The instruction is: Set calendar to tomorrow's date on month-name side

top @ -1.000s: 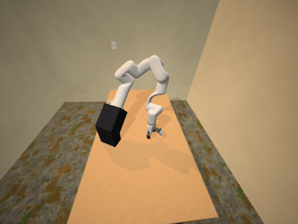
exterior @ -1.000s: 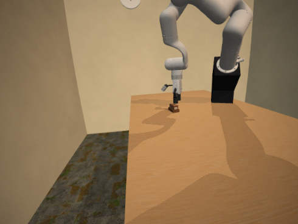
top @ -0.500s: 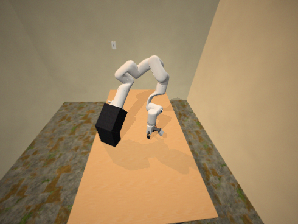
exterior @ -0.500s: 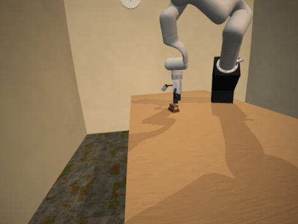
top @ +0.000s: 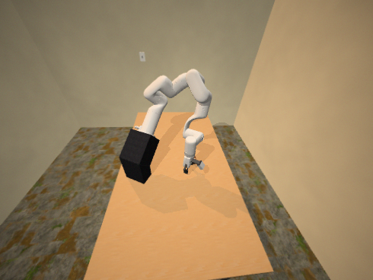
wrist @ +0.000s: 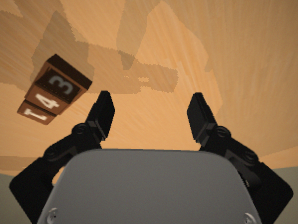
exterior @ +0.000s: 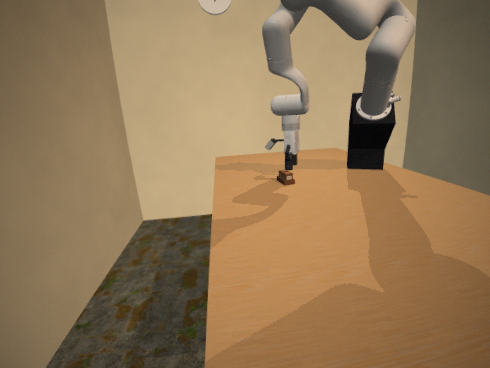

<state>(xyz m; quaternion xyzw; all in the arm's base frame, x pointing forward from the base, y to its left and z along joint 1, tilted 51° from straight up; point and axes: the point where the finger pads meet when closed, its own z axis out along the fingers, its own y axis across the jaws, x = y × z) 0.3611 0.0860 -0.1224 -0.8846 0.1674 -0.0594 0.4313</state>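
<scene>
Open jaws above the worktop (top: 171,236) (exterior: 300,250) (wrist: 160,120), calendar (exterior: 288,181) (wrist: 54,95) off to one side.
In the exterior view, the calendar sits on the worktop towards its far edge, nearer the far left corner than the near edge; the gripper (top: 186,170) (exterior: 291,166) (wrist: 151,101) hangs just above, fingers spread and holding nothing. The wrist view shows a grey "3" on a dark face, a white "4" on brown and a third white mark, perhaps "1", all turned sideways; brands and a month name cannot be made out.

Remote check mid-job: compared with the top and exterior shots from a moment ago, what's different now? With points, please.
Nothing has visibly changed. The gripper (top: 193,167) (exterior: 291,164) (wrist: 151,101) is still open, with nothing taken hold of or let go. The arm (top: 198,87) (exterior: 382,60) keeps its pose, and the calendar (exterior: 285,177) (wrist: 56,89) sits where it did on the table (top: 171,236) (exterior: 300,280) (wrist: 150,127).
</scene>
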